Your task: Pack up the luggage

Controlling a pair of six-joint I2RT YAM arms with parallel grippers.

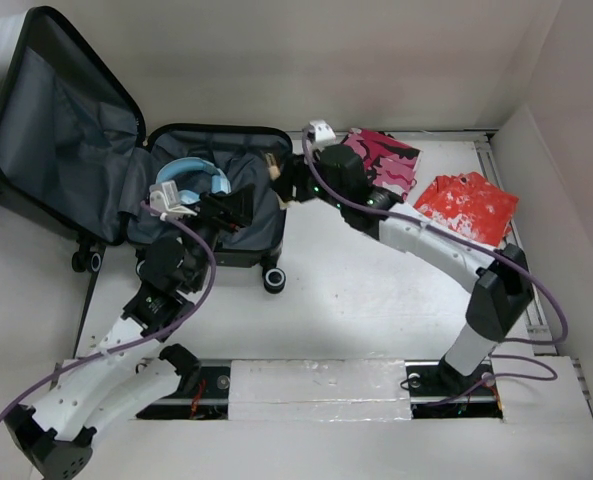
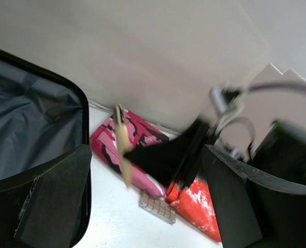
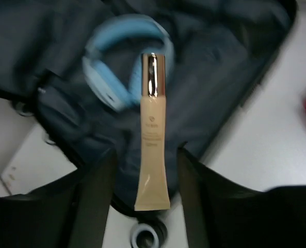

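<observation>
The luggage (image 1: 66,130) lies open at the back left, its grey lining (image 3: 220,67) showing. Blue headphones (image 1: 191,175) (image 3: 114,62) rest inside the lower half. My right gripper (image 1: 284,180) (image 3: 146,155) hangs over the luggage's right rim with its jaws open. A beige tube with a gold cap (image 3: 153,139) (image 2: 123,144) stands lengthwise between the jaws, a gap on each side. My left gripper (image 1: 231,208) (image 2: 146,152) is over the luggage's lower half, wide open with nothing in it.
A pink-and-black pouch (image 1: 386,160) (image 2: 137,139) and a red pouch (image 1: 466,205) (image 2: 199,206) lie at the back right. A small gridded brown bar (image 2: 157,206) lies in front of them. A luggage wheel (image 1: 274,280) (image 3: 147,237) sticks out toward me.
</observation>
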